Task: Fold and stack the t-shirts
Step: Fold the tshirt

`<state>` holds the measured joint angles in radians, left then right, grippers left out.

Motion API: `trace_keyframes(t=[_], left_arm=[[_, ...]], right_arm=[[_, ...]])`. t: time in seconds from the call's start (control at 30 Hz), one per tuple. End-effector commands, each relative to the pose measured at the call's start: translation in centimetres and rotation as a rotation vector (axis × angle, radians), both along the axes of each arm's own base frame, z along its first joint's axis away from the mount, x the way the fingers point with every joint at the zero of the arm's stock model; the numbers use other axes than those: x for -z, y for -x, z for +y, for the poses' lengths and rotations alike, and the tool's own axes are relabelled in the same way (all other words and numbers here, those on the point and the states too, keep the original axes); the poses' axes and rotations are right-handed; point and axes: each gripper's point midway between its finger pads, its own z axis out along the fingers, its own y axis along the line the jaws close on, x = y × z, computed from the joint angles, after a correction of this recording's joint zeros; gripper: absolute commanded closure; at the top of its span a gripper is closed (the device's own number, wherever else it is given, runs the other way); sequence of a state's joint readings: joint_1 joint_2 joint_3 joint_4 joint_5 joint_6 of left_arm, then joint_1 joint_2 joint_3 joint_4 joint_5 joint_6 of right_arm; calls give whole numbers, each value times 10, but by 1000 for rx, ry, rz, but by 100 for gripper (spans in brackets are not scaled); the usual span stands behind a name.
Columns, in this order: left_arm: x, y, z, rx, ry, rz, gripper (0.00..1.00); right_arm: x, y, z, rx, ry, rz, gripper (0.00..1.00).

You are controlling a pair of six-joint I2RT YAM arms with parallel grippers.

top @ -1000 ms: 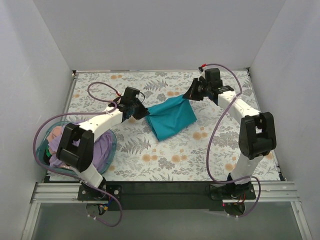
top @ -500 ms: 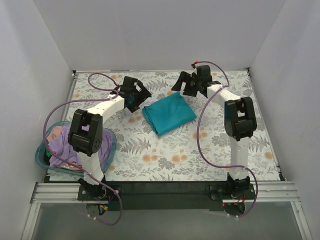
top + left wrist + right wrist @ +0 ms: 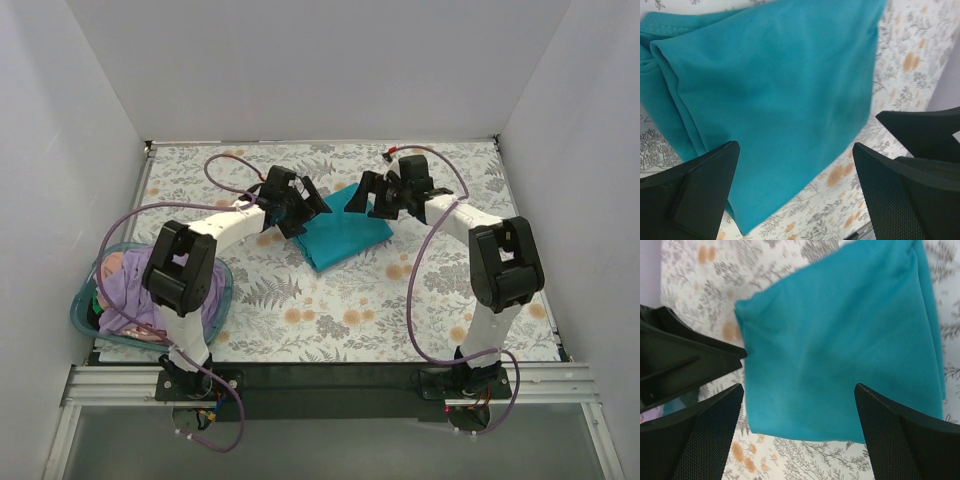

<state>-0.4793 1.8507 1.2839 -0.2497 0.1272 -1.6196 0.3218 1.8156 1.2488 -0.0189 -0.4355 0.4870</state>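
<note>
The teal-blue t-shirt [image 3: 342,236] lies folded flat on the flowered table, held by neither gripper. My left gripper [image 3: 308,206] hovers open over its left far corner, and my right gripper [image 3: 368,196] hovers open over its right far corner. The left wrist view shows the teal cloth [image 3: 780,95] under the wide-open left gripper [image 3: 795,150], with nothing between its fingers. Under the open right gripper [image 3: 799,390] the folded shirt [image 3: 840,340] shows its near edge. A lavender t-shirt [image 3: 150,290] and a pinkish one [image 3: 112,268] lie in the basket.
The translucent blue basket [image 3: 84,318] stands at the table's near left, partly under the left arm. White walls close in the table on three sides. Purple cables loop over both arms. The left gripper's black fingers [image 3: 685,357] show at the right wrist view's left edge.
Both grippers opened and let go of the teal shirt, which dropped flat into a folded rectangle. Both then moved in over its far edge.
</note>
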Motion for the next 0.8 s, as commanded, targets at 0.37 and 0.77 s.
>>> trace_keyframes(t=[0.37, 0.77], left_arm=[[67, 29, 26, 17, -107, 113, 2], [22, 63, 52, 20, -118, -10, 2]], right_arm=[[119, 119, -27, 59, 189, 251, 2], [77, 166, -14, 75, 182, 130, 2]])
